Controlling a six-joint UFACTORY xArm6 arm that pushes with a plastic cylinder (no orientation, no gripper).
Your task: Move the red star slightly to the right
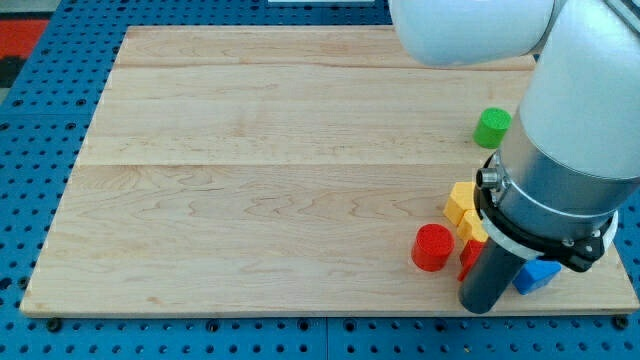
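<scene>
The red star (468, 259) lies near the board's bottom right corner, mostly hidden behind my rod; only a red sliver shows. My tip (481, 307) is just below and to the right of that sliver, close to it; I cannot tell if they touch. A red cylinder (432, 247) stands just to the star's left.
Two yellow blocks (460, 203) (473, 229) sit right above the star. A blue block (538, 275) lies to the right of my rod, partly hidden. A green cylinder (491, 127) stands higher up at the right. The board's bottom edge (300, 312) is close below my tip.
</scene>
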